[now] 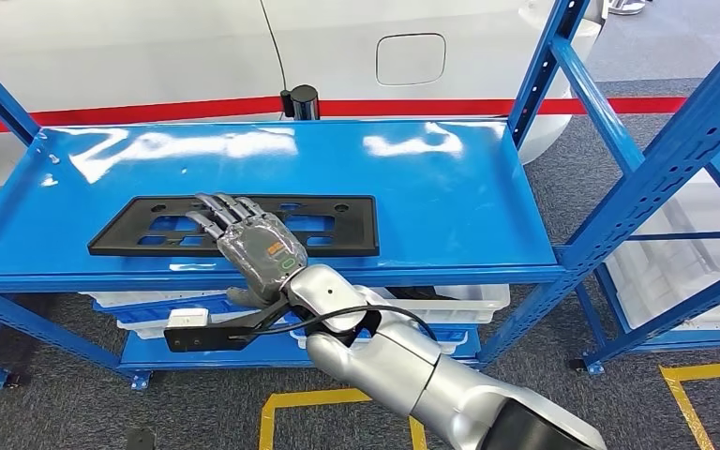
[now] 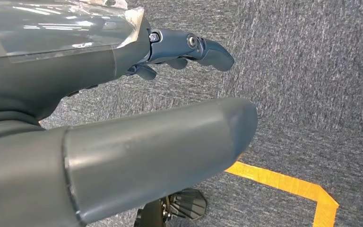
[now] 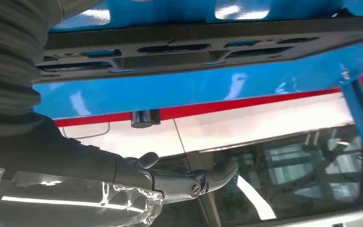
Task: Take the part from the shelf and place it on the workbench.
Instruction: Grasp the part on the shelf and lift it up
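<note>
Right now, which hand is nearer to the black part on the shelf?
Right. The right hand lies over the black part on the blue shelf, fingers spread across it. The left hand hangs over the grey floor, away from the shelf.

R hand (image 1: pixel 255 246) is covering part of the black part (image 1: pixel 337 225); whether fingers are touching it is unclear.

Bright, even overhead light fills the scene, throwing white glare patches on the glossy blue shelf (image 1: pixel 450 187) beyond the right hand (image 1: pixel 248 246) and only a faint shadow under it. The head view is sharp, with straight shelf posts bowing slightly toward the edges. In the wrist views the near hand surfaces are soft and out of focus, with reflections on the clear cover of the left hand (image 2: pixel 123 118).
</note>
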Available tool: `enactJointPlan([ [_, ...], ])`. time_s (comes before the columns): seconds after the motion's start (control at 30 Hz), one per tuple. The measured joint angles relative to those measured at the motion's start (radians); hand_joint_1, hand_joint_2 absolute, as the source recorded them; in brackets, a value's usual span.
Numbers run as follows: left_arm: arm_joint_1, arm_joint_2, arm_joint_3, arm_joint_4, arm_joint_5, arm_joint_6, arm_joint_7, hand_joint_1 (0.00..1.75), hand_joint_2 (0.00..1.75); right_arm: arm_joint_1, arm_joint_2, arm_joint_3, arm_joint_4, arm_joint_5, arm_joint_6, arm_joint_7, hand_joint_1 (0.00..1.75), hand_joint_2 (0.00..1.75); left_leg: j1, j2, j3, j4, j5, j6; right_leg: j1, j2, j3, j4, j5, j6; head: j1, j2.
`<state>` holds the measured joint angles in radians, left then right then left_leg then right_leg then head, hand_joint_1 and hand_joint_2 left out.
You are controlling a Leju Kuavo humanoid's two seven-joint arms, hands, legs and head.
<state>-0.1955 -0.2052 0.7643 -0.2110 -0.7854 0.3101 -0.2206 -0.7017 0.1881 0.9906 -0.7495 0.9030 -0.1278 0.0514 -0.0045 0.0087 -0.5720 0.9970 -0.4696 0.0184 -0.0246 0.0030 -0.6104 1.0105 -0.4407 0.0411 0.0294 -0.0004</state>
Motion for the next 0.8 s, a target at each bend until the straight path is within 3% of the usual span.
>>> enactJointPlan([
  [0.43,0.009,-0.012,0.003,0.0,0.031,0.017,0.012,0.0,0.0,-0.044,0.119,-0.001,0.259,0.034,-0.014,0.062,0.0,1.75,0.0,0.0,0.0,0.0,0.0,0.0,0.0,0.0,0.0,0.0,0.0,0.0,0.0,0.0],
  [0.8,0.022,-0.024,0.004,0.002,0.05,0.022,0.002,0.0,0.0,-0.063,0.129,-0.053,0.374,0.077,-0.122,0.143,0.0,1.75,-0.001,0.0,0.0,0.001,0.0,0.0,-0.001,0.0,0.0,0.0,0.0,0.0,0.0,0.0],
])
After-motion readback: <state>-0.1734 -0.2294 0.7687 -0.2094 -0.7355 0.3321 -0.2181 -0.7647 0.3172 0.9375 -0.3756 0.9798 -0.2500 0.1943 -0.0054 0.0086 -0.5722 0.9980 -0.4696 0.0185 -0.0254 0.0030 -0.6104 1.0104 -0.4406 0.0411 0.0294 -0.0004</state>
